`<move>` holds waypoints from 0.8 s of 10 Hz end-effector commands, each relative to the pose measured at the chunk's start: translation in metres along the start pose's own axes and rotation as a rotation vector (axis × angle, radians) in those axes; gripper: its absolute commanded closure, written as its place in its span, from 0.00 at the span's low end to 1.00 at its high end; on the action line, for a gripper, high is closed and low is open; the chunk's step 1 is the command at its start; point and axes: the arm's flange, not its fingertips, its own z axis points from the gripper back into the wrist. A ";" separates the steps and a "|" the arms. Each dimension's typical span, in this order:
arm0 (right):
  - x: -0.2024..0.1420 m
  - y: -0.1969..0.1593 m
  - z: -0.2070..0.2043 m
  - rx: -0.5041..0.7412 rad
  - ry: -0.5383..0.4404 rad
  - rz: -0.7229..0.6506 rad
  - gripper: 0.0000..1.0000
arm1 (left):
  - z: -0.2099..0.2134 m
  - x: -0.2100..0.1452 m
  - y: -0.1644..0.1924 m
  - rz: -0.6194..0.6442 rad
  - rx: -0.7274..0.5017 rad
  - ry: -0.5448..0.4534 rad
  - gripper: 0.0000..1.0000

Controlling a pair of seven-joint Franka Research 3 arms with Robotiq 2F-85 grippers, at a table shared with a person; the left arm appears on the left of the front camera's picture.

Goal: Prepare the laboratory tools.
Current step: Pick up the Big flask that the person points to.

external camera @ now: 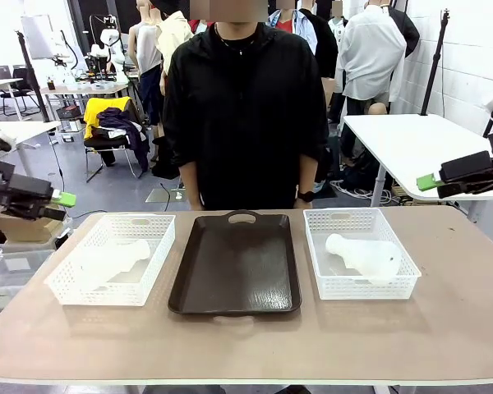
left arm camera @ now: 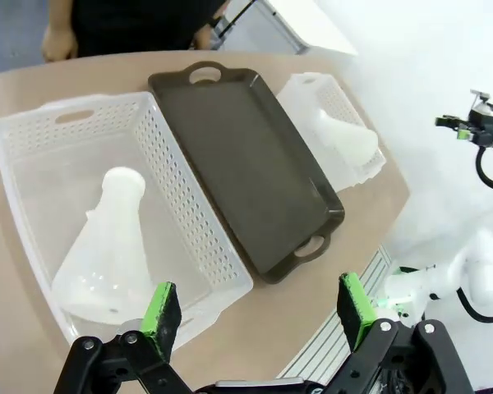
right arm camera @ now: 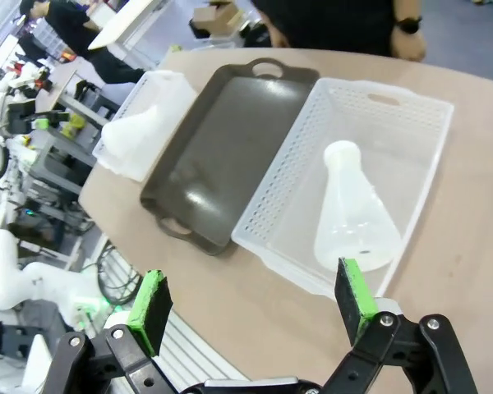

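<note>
Left pincer (left arm camera: pixel 257 310) black, green pads (left arm camera: pixel 161 312); person's jacket (external camera: pixel 245 115) black.

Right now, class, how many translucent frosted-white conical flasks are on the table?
2. One flask lies on its side in the left white lattice basket; the other flask in the right basket. None looks hidden.

An open lab or workshop room, not a home: the tan tabletop (external camera: pixel 460 328) stands on a grey hard floor (external camera: pixel 107 193) among white work tables (external camera: pixel 419 144). There is also a far bench (external camera: pixel 86 84) cluttered with gear, a black stand (external camera: pixel 435 57) by a white block wall (external camera: pixel 472 49), and a chair (external camera: pixel 107 141) heaped with clothes (yellow and dark).
</note>
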 end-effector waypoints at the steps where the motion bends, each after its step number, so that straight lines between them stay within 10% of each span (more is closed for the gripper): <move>1: -0.008 -0.011 -0.012 0.079 0.000 0.003 0.00 | 0.018 -0.008 0.032 0.047 -0.046 -0.025 0.00; 8: -0.010 -0.031 -0.041 0.122 0.106 -0.124 0.00 | 0.047 -0.030 0.046 0.071 -0.063 -0.066 0.00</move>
